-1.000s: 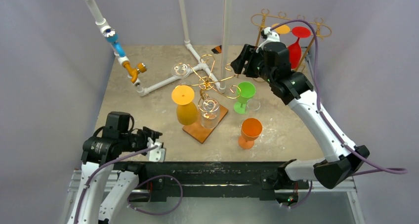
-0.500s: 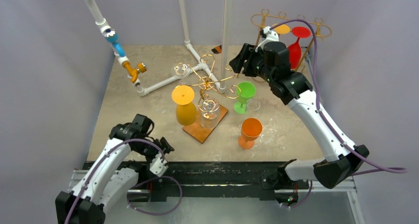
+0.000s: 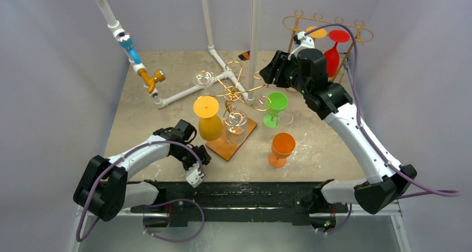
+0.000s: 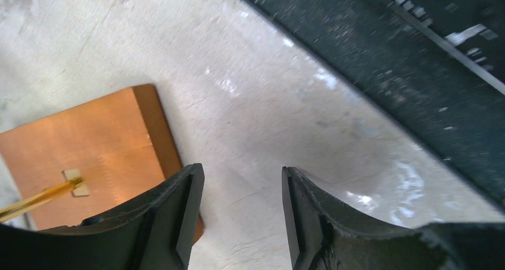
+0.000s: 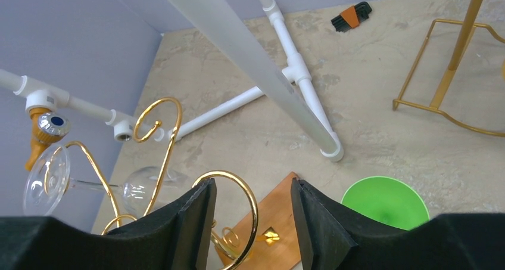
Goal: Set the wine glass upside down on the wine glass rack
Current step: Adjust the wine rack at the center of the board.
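The gold wire rack [image 3: 239, 89] stands on a wooden base [image 3: 229, 144] at mid-table. A yellow-orange glass [image 3: 209, 120] and clear glasses [image 3: 236, 124] hang on it upside down. A green glass [image 3: 275, 108] and an orange glass [image 3: 281, 149] stand upright to its right. My right gripper [image 3: 269, 74] is open and empty above the rack's right side; in its wrist view [image 5: 253, 183] a gold curl [image 5: 238, 183] lies between the fingers and the green glass [image 5: 386, 202] is at lower right. My left gripper [image 3: 197, 168] is open and empty, low by the base's front corner [image 4: 89, 163].
A second gold rack [image 3: 328, 26] at back right holds a red glass [image 3: 334, 54]. White PVC pipes [image 3: 189, 93] cross the back, with a vertical pole [image 3: 255, 40]. A black rail [image 3: 245, 193] runs along the near edge. Hex keys [image 5: 351, 19] lie at the far side.
My left arm has swung out from the near-left edge toward the wooden base's front corner. My right gripper has barely moved and stays open.
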Controlling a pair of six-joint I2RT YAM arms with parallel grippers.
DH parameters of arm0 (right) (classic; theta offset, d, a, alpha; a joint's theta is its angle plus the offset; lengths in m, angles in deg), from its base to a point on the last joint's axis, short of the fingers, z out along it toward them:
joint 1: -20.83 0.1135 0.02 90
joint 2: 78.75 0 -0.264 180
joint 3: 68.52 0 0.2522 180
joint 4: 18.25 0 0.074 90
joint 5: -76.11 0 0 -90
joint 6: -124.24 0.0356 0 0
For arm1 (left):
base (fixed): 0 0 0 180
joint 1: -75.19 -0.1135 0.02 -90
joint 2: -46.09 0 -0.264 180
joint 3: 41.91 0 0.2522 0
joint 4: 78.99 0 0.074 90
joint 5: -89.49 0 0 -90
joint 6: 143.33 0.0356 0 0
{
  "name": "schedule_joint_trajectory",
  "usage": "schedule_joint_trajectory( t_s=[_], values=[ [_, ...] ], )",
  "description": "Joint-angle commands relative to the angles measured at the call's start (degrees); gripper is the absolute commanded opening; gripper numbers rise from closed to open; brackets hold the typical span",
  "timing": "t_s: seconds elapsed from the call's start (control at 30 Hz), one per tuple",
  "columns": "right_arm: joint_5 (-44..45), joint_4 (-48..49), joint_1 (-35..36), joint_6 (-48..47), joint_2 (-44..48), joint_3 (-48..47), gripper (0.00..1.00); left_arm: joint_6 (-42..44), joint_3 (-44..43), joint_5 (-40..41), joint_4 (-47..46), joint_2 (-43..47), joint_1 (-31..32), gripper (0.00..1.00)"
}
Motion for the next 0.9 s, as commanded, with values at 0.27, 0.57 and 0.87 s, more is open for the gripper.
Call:
schedule_joint_trajectory(
  t_s=[0.27,0.57,0.87],
  values=[
    [-2.8,4.0,-0.2,0.9,1.6,1.8,0.49,20.5,9.4,2.0,-27.7,0.1,0.8,0.49],
    [-3.0,4.3,-0.2,1.3,1.2,2.4,0.45,19.0,9.4,2.7,-29.8,-2.2,3.1,0.44],
    [-5.2,4.2,-0.2,1.1,1.7,3.3,0.24,14.1,8.4,7.7,-29.3,-2.0,3.1,0.28]
  ],
)
